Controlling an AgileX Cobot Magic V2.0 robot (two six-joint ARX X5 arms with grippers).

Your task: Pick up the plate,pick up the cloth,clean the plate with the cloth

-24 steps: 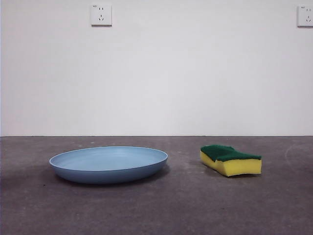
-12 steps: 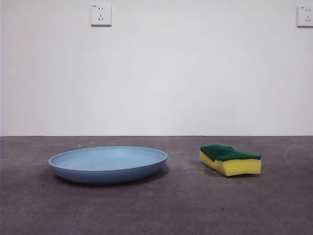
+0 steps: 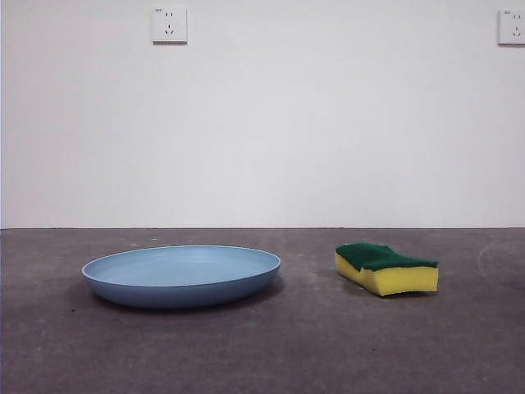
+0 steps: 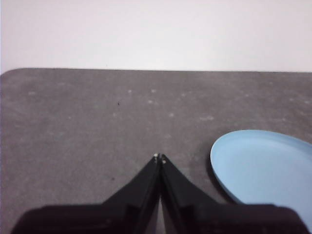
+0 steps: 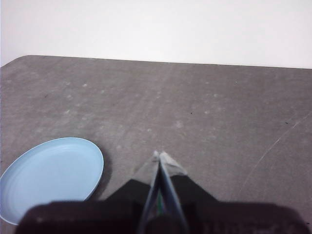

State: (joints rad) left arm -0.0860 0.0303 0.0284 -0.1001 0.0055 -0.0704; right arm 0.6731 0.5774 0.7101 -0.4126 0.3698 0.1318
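The light-blue plate [image 3: 181,275] lies flat on the dark grey table, left of centre in the front view. The cloth [image 3: 385,268], a yellow sponge with a green scouring top, rests on the table to the right of the plate, a gap between them. Neither arm shows in the front view. My left gripper [image 4: 159,157] is shut and empty, hanging above bare table with the plate [image 4: 265,170] off to one side of it. My right gripper [image 5: 160,156] is also shut and holds nothing, with the plate [image 5: 51,178] on its other side. The cloth is not clearly visible in either wrist view.
A white wall stands behind the table, with one socket [image 3: 169,25] at upper left and another [image 3: 512,26] at upper right. The table's far edge [image 3: 262,228] meets the wall. A rounded table corner [image 4: 14,73] shows in the left wrist view.
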